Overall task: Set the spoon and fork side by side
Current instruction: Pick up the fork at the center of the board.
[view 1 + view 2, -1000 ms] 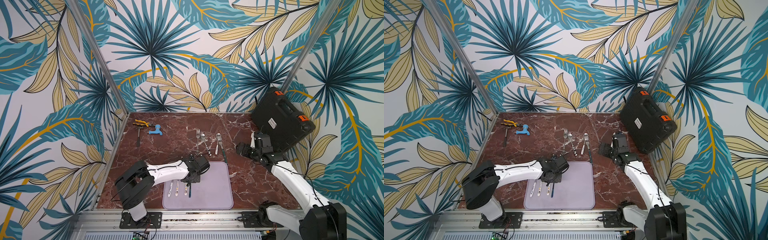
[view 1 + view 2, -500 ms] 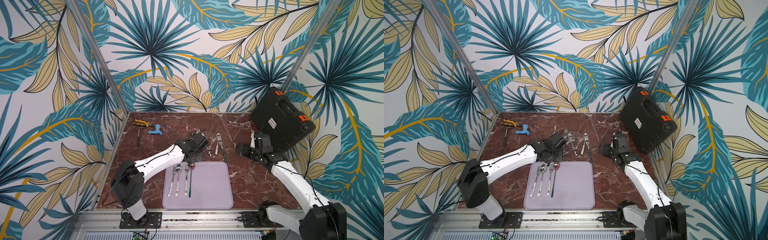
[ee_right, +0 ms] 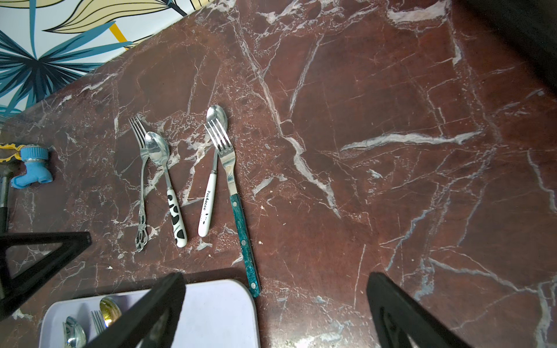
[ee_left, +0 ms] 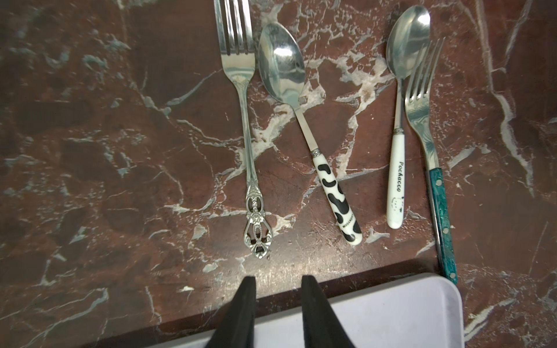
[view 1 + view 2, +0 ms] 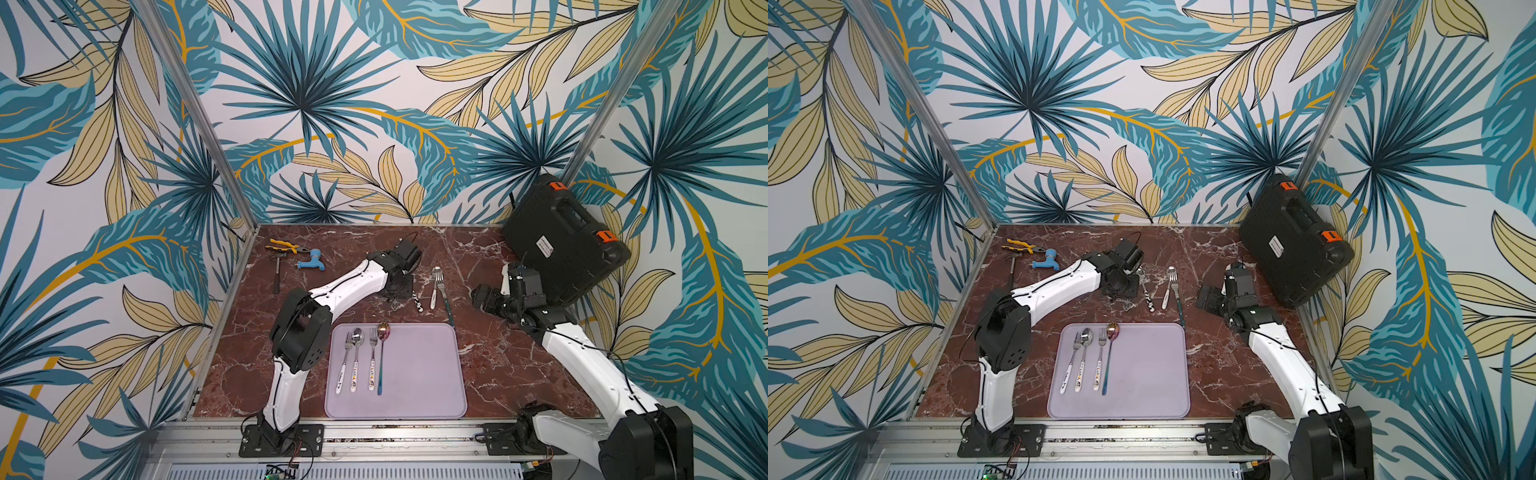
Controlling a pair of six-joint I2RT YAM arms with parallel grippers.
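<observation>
On the lilac mat lie a fork, a spoon, a second fork and an iridescent spoon, side by side. Beyond the mat, on the marble, lie an ornate fork, a cow-patterned spoon, a white-handled spoon and a teal-handled fork. My left gripper hovers just short of the ornate fork's handle end, slightly open with nothing between its fingers. My right gripper stands wide open and empty, right of the teal-handled fork.
Yellow pliers, a blue tap and a dark-handled tool lie at the far left. A black case leans in the far right corner. The mat's right half is bare.
My left arm has left the mat, where the iridescent spoon now lies, and swung out to the far cutlery; its fingers have parted a little. The right arm has not moved.
</observation>
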